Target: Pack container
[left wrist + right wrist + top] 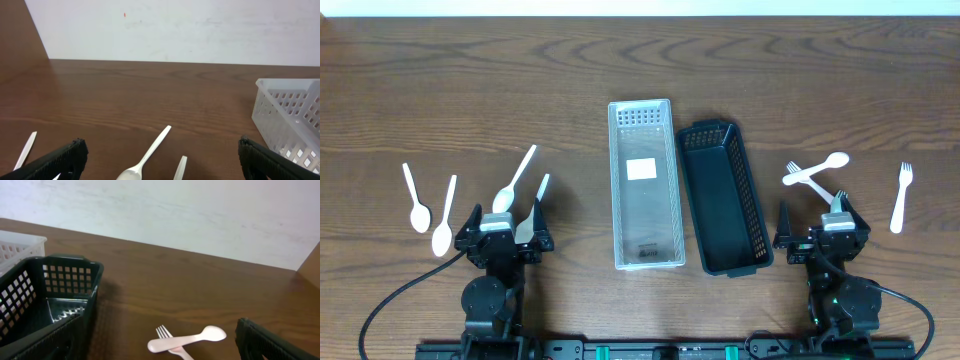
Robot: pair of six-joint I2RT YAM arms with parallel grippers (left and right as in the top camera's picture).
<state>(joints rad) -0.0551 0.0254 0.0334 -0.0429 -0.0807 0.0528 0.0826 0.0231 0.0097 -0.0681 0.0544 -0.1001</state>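
A clear plastic basket (pixel 645 250) and a black basket (pixel 757 215) stand side by side at the table's middle, both empty. Several white spoons lie on the left: two (pixel 417 200) (pixel 444 218) at far left, one (pixel 514 182) by my left gripper (pixel 506 237), also in the left wrist view (pixel 146 157). On the right a spoon (pixel 817 170) crosses a fork (pixel 810 183); the right wrist view shows them (pixel 187 340). Another fork (pixel 900 198) lies far right. My right gripper (pixel 824 238) is open and empty, as is the left (pixel 160 172).
The clear basket's corner shows in the left wrist view (pixel 287 112), the black basket's end in the right wrist view (pixel 45 300). A white wall runs behind the table. Another white utensil handle (pixel 541 189) lies by the left gripper.
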